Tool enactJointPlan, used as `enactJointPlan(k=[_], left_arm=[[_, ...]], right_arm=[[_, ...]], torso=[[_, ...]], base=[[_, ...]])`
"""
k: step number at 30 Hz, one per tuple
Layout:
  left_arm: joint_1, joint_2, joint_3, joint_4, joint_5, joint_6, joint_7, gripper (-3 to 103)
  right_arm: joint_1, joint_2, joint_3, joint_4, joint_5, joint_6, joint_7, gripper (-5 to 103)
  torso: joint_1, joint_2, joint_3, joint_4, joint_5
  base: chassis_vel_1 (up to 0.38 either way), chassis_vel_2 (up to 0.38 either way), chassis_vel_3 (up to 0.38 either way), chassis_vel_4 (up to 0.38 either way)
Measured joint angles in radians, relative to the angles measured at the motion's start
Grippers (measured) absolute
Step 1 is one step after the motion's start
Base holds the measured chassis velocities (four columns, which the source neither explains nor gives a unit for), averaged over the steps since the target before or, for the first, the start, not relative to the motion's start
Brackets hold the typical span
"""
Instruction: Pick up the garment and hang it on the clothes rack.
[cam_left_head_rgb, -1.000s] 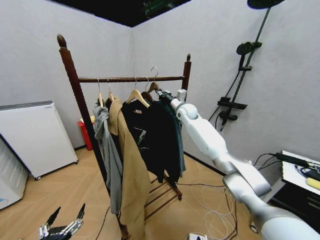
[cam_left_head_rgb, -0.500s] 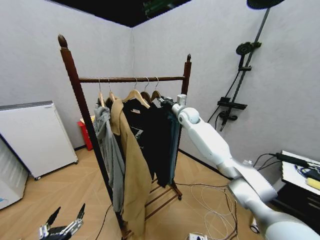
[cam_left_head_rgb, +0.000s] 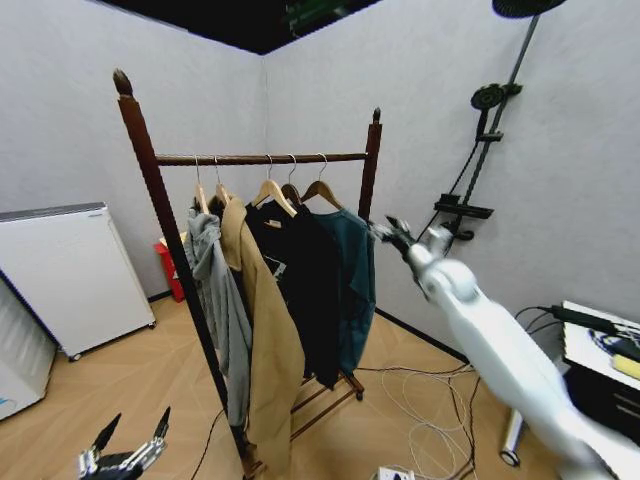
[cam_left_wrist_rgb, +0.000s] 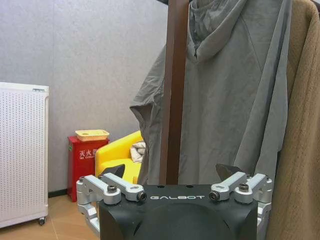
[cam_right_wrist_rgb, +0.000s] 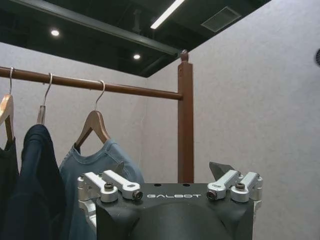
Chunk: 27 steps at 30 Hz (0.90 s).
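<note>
Garment: we see the teal long-sleeved top hanging from its wooden hanger, hook over the top bar, last in the row at the end by the far post

Clothes rack: the dark wooden rack stands in the room's corner; its bar also carries a grey hoodie, a tan coat and a black garment, all pressed side by side

Right gripper: our right gripper is raised just beside the far post, apart from the top, its fingers spread with nothing between them; from the wrist we see the top and the post ahead of it

Left gripper: our left gripper is parked at about mid-height, fingers apart and empty, facing the near post and the hoodie
</note>
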Motion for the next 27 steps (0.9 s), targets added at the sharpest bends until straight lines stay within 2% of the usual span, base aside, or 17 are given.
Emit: enactJointPlan(k=[2,3,5,6,7,9,10,12,13,15,17,18,20,27], left_arm=[[0.0,0.0,0.0,0.0,0.0,0.0,-0.001,100],[0.0,0.0,0.0,0.0,0.0,0.0,-0.001,100],[0.0,0.0,0.0,0.0,0.0,0.0,0.0,100],[0.0,0.0,0.0,0.0,0.0,0.0,0.0,100],[0.0,0.0,0.0,0.0,0.0,0.0,0.0,100],[0.0,0.0,0.0,0.0,0.0,0.0,0.0,100],[0.0,0.0,0.0,0.0,0.0,0.0,0.0,100],[0.0,0.0,0.0,0.0,0.0,0.0,0.0,100],[0.0,0.0,0.0,0.0,0.0,0.0,0.0,100],[0.0,0.0,0.0,0.0,0.0,0.0,0.0,100],[0.0,0.0,0.0,0.0,0.0,0.0,0.0,100],[0.0,0.0,0.0,0.0,0.0,0.0,0.0,100],[0.0,0.0,0.0,0.0,0.0,0.0,0.0,100],[0.0,0.0,0.0,0.0,0.0,0.0,0.0,100]], right_arm=[[-0.214,0.011,0.158,0.143,-0.008,0.007,0.013,99],[-0.214,0.011,0.158,0.143,-0.008,0.007,0.013,99],[-0.47,0.067,0.338,0.271,-0.066,0.036,0.019,100],[-0.582,0.102,0.393,0.319,-0.101,0.059,0.021,100],[-0.678,0.144,0.435,0.36,-0.137,0.089,0.021,100],[-0.725,0.169,0.452,0.378,-0.157,0.106,0.021,100],[-0.82,0.231,0.475,0.415,-0.206,0.147,0.018,100],[-0.912,0.32,0.481,0.445,-0.271,0.204,0.006,100],[-0.912,0.32,0.481,0.445,-0.271,0.204,0.006,100],[-0.989,0.442,0.466,0.47,-0.351,0.281,-0.009,100],[-1.033,0.509,0.426,0.488,-0.418,0.328,-0.014,100],[-1.033,0.509,0.426,0.488,-0.418,0.328,-0.014,100],[-1.053,0.554,0.375,0.478,-0.474,0.347,-0.016,100],[-1.049,0.564,0.353,0.462,-0.487,0.349,-0.016,100]], torso=[[0.0,0.0,0.0,0.0003,0.0011],[0.0,0.0,0.0,0.0003,0.0011],[0.0,0.0,0.0,0.0,-0.0002],[0.0,0.0,0.0,0.0,0.0007],[0.0,0.0,0.0,-0.0002,0.0008],[0.0,0.0,0.0,-0.0003,0.0007],[0.0,0.0,0.0,-0.0002,-0.0001],[0.0,0.0,0.0,0.0002,0.0002],[0.0,0.0,0.0,0.0002,0.0002],[0.0,0.0,0.0,-0.0001,0.0004],[0.0,0.0,0.0,0.0,0.0],[0.0,0.0,0.0,0.0,0.0],[0.0,0.0,0.0,0.0003,0.0001],[0.0,0.0,0.0,0.0003,0.0004]], base=[[0.0,0.0,0.0,0.0],[0.0,0.0,0.0,0.0],[0.0,0.0,0.0,0.0],[0.0,0.0,0.0,0.0],[0.0,0.0,0.0,0.0],[0.0,0.0,0.0,0.0],[0.0,0.0,0.0,0.0],[0.0,0.0,0.0,0.0],[0.0,0.0,0.0,0.0],[0.0,0.0,0.0,0.0],[0.0,0.0,0.0,0.0],[0.0,0.0,0.0,0.0],[0.0,0.0,0.0,0.0],[0.0,0.0,0.0,0.0]])
